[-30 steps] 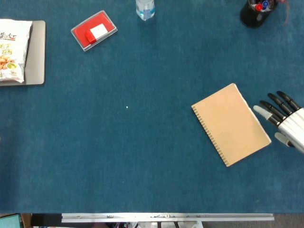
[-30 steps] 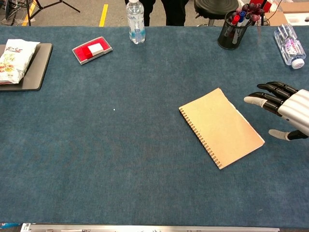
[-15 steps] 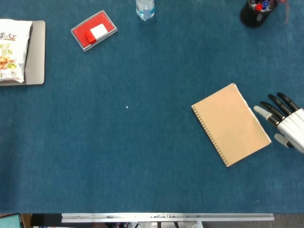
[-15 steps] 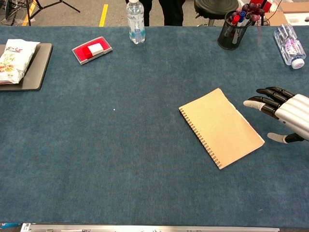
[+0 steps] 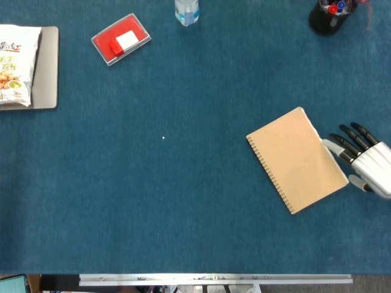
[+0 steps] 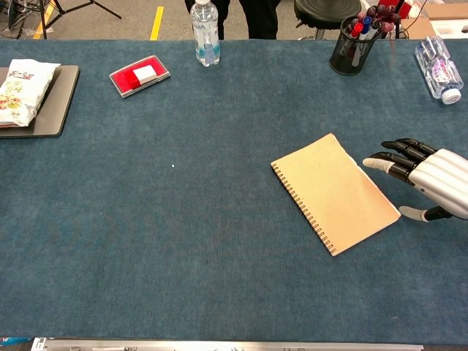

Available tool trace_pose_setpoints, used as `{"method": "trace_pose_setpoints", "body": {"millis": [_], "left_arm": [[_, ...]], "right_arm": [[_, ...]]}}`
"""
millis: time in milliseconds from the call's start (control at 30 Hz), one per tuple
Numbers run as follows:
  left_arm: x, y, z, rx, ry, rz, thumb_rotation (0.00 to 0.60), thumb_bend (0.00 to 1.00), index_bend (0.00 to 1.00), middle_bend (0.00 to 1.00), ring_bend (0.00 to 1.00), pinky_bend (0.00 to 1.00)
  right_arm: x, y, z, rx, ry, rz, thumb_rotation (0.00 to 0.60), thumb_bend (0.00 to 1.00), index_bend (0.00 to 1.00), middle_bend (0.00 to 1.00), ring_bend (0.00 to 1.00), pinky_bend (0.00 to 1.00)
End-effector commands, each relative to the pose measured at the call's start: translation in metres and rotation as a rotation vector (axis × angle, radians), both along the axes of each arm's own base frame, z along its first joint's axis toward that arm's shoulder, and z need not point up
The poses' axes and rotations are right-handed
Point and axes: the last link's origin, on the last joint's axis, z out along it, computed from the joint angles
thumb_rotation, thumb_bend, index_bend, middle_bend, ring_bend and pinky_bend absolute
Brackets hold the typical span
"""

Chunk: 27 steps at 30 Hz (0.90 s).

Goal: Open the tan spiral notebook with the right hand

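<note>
- Lying flat and closed on the blue felt tabletop (image 6: 219, 241), right of centre: tan spiral notebook with kraft cover (image 6: 335, 192), coil along its left edge, free edge turned toward the right hand.
- Hovering just beside that free edge: white-and-black five-finger right hand (image 6: 423, 177), fingers spread and holding nothing, thumb reaching toward the near right corner; contact with the cover not discernible.
- Risking a push instead of a lift: fingertips sliding over the smooth cover and shoving the whole notebook leftward.
- Risking a deep catch: thumb hooking under several pages, or under the back cover, and raising the book whole.
- Standing in the way of the cover's swing to the left: nothing but bare felt.
- Sitting well apart at the far left: snack packet on a grey tray (image 6: 60, 102), red plastic case with white label (image 6: 140, 75).
- Standing along the far edge: clear water bottle (image 6: 205, 32), black pen cup (image 6: 346, 47); a second bottle lying on its side (image 6: 438, 69) at far right.
- Left hand: not showing in either view.
</note>
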Motion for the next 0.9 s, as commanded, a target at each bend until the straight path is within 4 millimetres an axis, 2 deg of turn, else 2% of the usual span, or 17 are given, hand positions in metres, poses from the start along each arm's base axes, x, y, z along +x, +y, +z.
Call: {"method": "trace_pose_setpoints", "body": {"millis": [33,900], "left_arm": [[0.000,0.000,0.000,0.000,-0.002,0.000,0.600,0.11,0.47,0.44,0.32,0.46],[0.000,0.000,0.001,0.004,-0.004,0.004,0.600,0.11,0.47,0.44,0.32,0.46]], "right_arm": [[0.000,0.000,-0.002,0.005,-0.003,-0.004,0.600,0.18,0.14,0.16,0.04,0.10],[0.010,0.010,-0.023,0.100,-0.106,-0.007,0.600,0.18,0.14,0.16,0.04,0.10]]}}
